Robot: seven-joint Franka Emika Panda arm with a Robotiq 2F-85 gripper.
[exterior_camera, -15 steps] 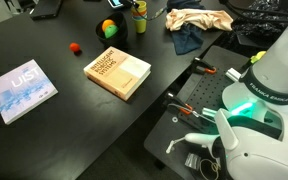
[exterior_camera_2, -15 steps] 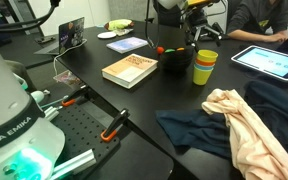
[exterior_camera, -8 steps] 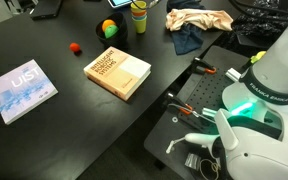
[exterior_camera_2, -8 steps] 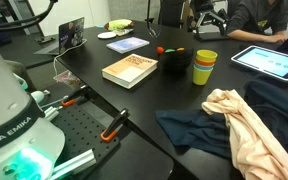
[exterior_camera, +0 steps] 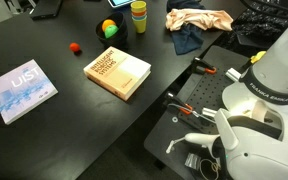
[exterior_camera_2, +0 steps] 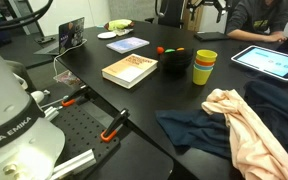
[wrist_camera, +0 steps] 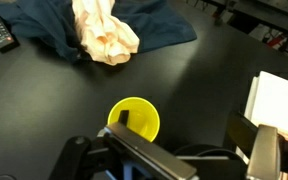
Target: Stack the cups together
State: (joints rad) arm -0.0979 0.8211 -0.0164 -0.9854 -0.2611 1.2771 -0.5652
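Note:
The cups are nested in one upright stack (exterior_camera_2: 204, 66), yellow-green on top with orange and teal rims below, on the black table next to a black bowl (exterior_camera_2: 174, 63). The stack also shows in an exterior view near the far edge (exterior_camera: 138, 12). In the wrist view I look down into the top yellow-green cup (wrist_camera: 134, 122). My gripper (wrist_camera: 182, 122) is open and empty, high above the stack. In an exterior view only its lower end (exterior_camera_2: 206, 5) shows at the top edge.
A tan book (exterior_camera_2: 130, 69) lies beside the bowl, which holds an orange and a green ball (exterior_camera: 109, 28). A small red ball (exterior_camera: 75, 47) and a blue book (exterior_camera: 22, 88) lie further off. Crumpled cloths (exterior_camera_2: 239, 120) and a tablet (exterior_camera_2: 269, 61) are near the stack.
My gripper has risen straight up from the cup stack, leaving it standing, and has left one exterior view and nearly left the other. The cups have not moved.

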